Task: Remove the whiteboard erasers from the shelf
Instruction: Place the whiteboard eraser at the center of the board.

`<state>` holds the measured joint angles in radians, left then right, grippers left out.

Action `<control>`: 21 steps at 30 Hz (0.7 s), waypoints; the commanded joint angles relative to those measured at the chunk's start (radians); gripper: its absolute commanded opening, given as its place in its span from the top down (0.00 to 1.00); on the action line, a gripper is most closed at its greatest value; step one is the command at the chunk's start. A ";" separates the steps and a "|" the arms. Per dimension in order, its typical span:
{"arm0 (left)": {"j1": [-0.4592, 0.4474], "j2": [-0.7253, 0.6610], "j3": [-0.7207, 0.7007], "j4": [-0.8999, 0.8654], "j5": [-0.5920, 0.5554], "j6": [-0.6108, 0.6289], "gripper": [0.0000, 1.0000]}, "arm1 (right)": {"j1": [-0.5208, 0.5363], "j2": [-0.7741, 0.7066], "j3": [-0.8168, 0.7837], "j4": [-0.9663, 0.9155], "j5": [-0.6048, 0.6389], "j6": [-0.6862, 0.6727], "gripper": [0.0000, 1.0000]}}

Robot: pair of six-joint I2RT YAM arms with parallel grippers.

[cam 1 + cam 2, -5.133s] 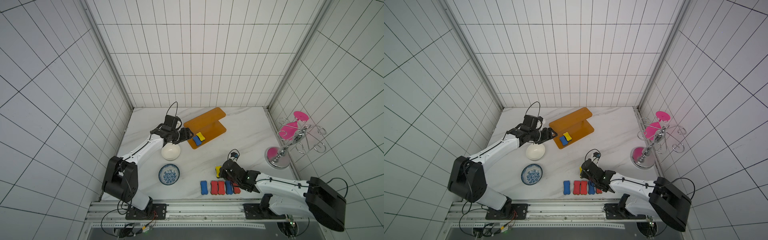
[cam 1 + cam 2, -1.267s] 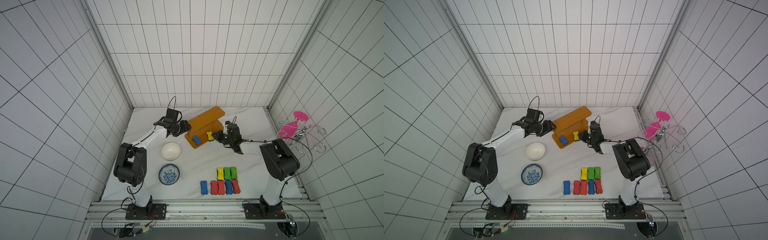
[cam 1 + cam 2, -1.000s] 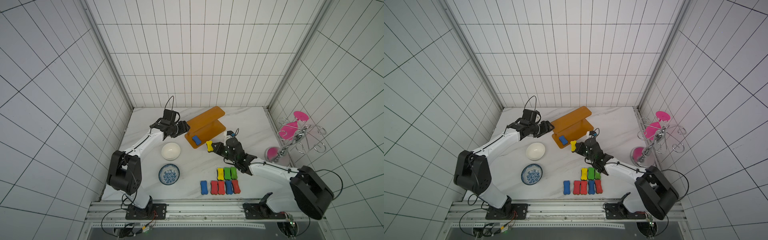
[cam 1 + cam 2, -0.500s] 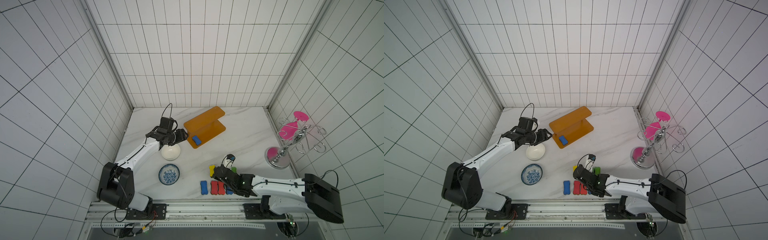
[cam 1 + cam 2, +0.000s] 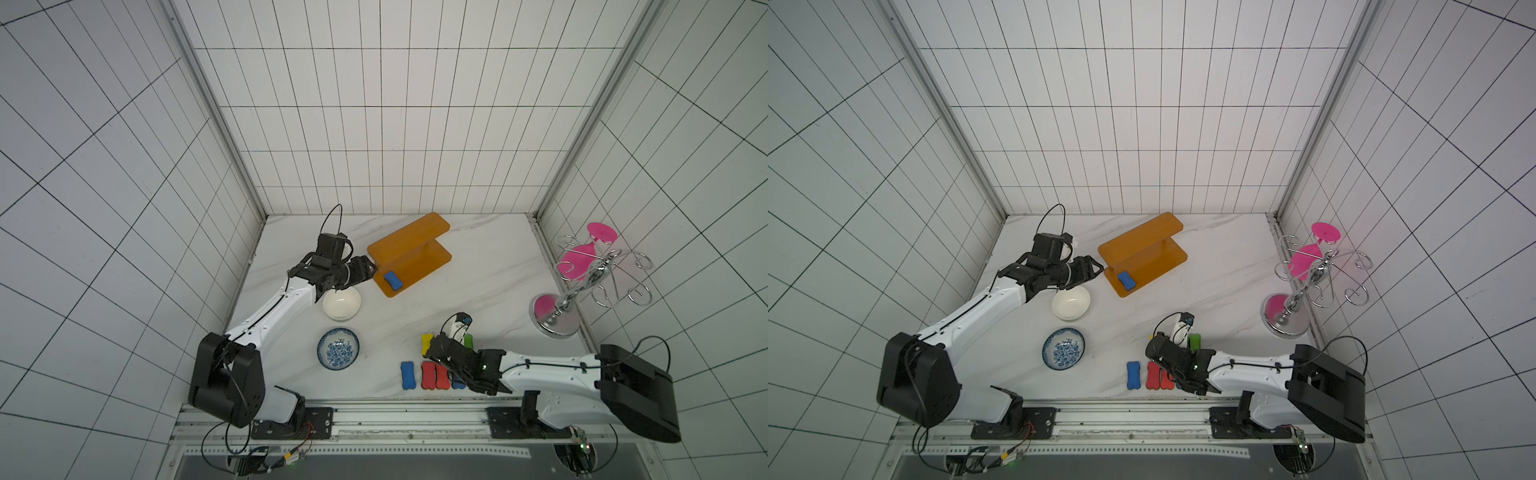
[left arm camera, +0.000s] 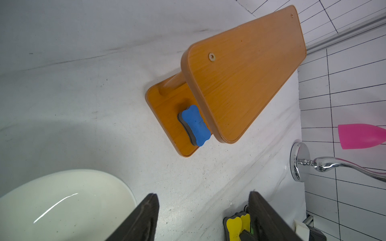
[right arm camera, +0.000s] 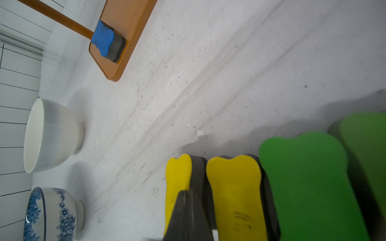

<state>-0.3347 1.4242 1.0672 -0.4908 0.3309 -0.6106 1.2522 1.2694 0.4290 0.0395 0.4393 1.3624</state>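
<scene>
The orange shelf (image 5: pixel 419 255) stands at the back of the table, with one blue eraser (image 5: pixel 392 280) lying on its lower board, also seen in the left wrist view (image 6: pixel 195 125). My left gripper (image 5: pixel 372 270) hangs open and empty just left of that board's corner. At the front, my right gripper (image 7: pixel 189 191) is shut on a yellow eraser (image 7: pixel 178 177) held on edge against a second yellow eraser (image 7: pixel 234 187) and two green ones (image 7: pixel 302 177). Blue (image 5: pixel 408 375) and red erasers (image 5: pixel 428 374) lie in a row beside it.
A white bowl (image 5: pixel 341 303) sits under my left wrist, and a blue-patterned bowl (image 5: pixel 338 348) in front of it. A chrome rack with pink glasses (image 5: pixel 582 282) stands by the right wall. The right arm covers part of the eraser row.
My right gripper has carried the yellow eraser from beside the shelf down to the eraser group at the front. The left gripper has drawn back slightly from the shelf, still open.
</scene>
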 commanded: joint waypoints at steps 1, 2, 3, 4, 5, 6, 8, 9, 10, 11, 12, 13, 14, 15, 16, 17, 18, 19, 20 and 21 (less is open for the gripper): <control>-0.003 -0.023 -0.012 0.011 0.004 0.010 0.29 | 0.000 -0.012 -0.026 -0.012 -0.015 -0.019 1.00; -0.003 -0.023 -0.012 0.012 0.004 0.010 0.29 | -0.002 -0.014 -0.027 -0.012 -0.021 -0.024 0.99; -0.002 -0.024 -0.012 0.011 0.004 0.010 0.28 | -0.003 -0.015 -0.029 -0.007 -0.027 -0.034 0.98; -0.003 -0.023 -0.012 0.013 0.005 0.009 0.29 | -0.005 -0.013 -0.029 -0.006 -0.035 -0.041 0.97; -0.003 -0.023 -0.012 0.014 0.004 0.009 0.29 | -0.008 -0.012 -0.030 -0.005 -0.042 -0.044 0.97; -0.003 -0.024 -0.012 0.013 0.004 0.010 0.29 | -0.011 -0.010 -0.032 0.003 -0.051 -0.050 0.96; -0.003 -0.023 -0.013 0.014 0.004 0.009 0.29 | -0.018 0.000 -0.028 0.013 -0.073 -0.068 0.95; -0.003 -0.025 -0.013 0.016 0.004 0.007 0.29 | -0.023 0.007 -0.024 0.016 -0.084 -0.077 0.94; -0.002 -0.025 -0.014 0.016 0.005 0.006 0.29 | -0.026 0.012 -0.020 0.018 -0.090 -0.083 0.94; -0.002 -0.024 -0.015 0.017 0.005 0.006 0.29 | -0.028 0.017 -0.015 0.017 -0.097 -0.087 0.93; -0.003 -0.026 -0.016 0.017 0.004 0.006 0.29 | -0.030 0.020 -0.012 0.016 -0.100 -0.090 0.93; -0.002 -0.027 -0.016 0.016 0.004 0.005 0.29 | -0.030 0.019 -0.012 0.014 -0.100 -0.091 0.92; -0.003 -0.029 -0.018 0.018 0.005 0.005 0.29 | -0.031 0.015 -0.010 0.010 -0.098 -0.091 0.91; -0.003 -0.030 -0.018 0.018 0.003 0.005 0.29 | -0.031 0.009 -0.011 0.004 -0.096 -0.091 0.90; -0.003 -0.031 -0.018 0.017 0.003 0.005 0.28 | -0.032 0.003 -0.014 0.000 -0.091 -0.091 0.88; -0.003 -0.033 -0.018 0.018 0.005 0.005 0.29 | -0.033 -0.004 -0.015 -0.001 -0.087 -0.092 0.87; -0.002 -0.033 -0.018 0.017 0.004 0.005 0.28 | -0.033 -0.009 -0.015 -0.008 -0.085 -0.092 0.86; -0.003 -0.033 -0.018 0.018 0.006 0.003 0.28 | -0.033 -0.013 -0.015 -0.012 -0.083 -0.096 0.85; -0.003 -0.033 -0.018 0.019 0.008 0.003 0.29 | -0.033 -0.017 -0.013 -0.016 -0.081 -0.098 0.83; -0.003 -0.033 -0.018 0.019 0.007 0.003 0.28 | -0.033 -0.019 -0.010 -0.019 -0.080 -0.104 0.81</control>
<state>-0.3347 1.4166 1.0615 -0.4900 0.3328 -0.6117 1.2293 1.2678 0.4129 0.0509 0.3504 1.2785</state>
